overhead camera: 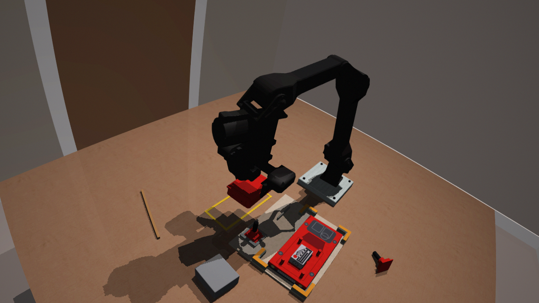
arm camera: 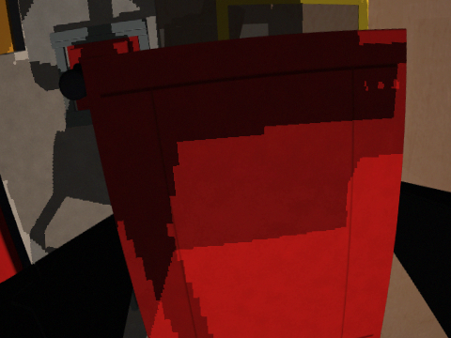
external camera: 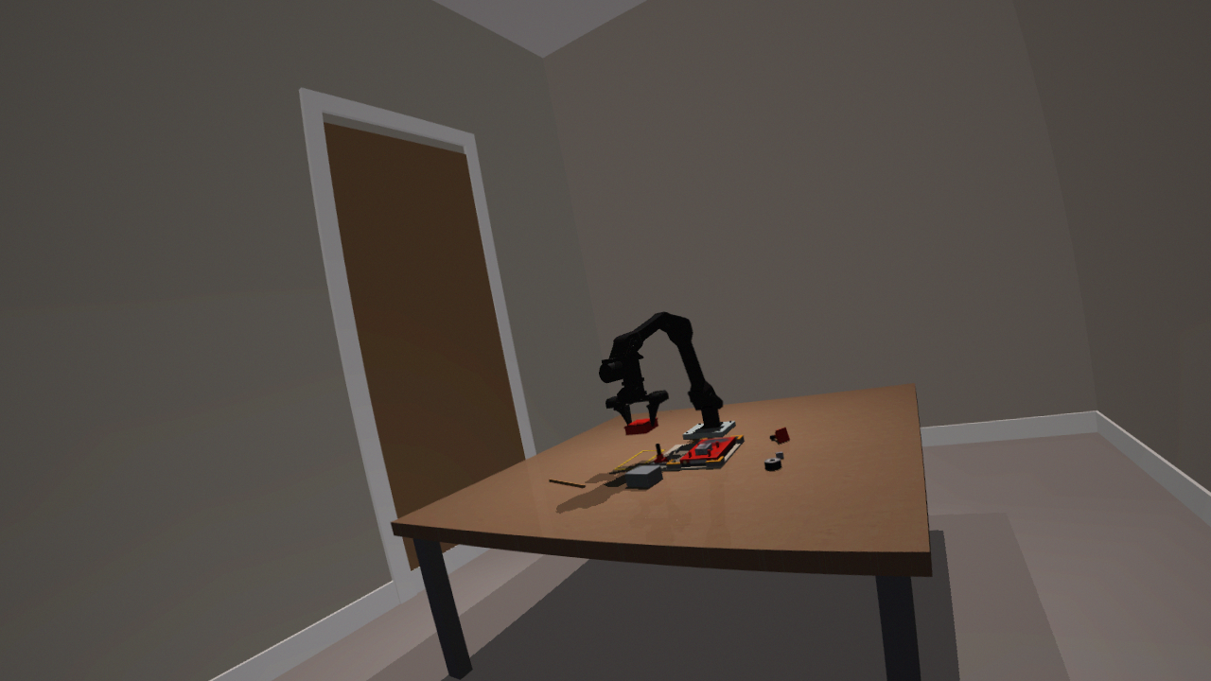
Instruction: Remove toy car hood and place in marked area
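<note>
My gripper [overhead camera: 247,187] [external camera: 640,420] [arm camera: 256,210] is shut on the red hood [overhead camera: 245,192] [external camera: 640,427] [arm camera: 263,282], one finger on each side. The hood hangs in the air, well above the table and apart from the car. The marked area, a yellow outline [overhead camera: 217,203] [arm camera: 222,21], lies on the table; in the top view the hood covers part of it, and in the wrist view it shows past the hood's far edge. The red toy car [overhead camera: 292,245] [external camera: 725,445] sits between orange corner brackets, its engine block uncovered. The finger on the hood's far side is hidden in the top view.
A red piece with a black knob [overhead camera: 254,226] [arm camera: 71,84] stands upright on the car's board, near the outline. A grey block [overhead camera: 216,273] [external camera: 643,476] is in front. A thin wooden stick [overhead camera: 150,214] lies left. Another red knobbed piece [overhead camera: 384,264] [external camera: 781,435] lies right.
</note>
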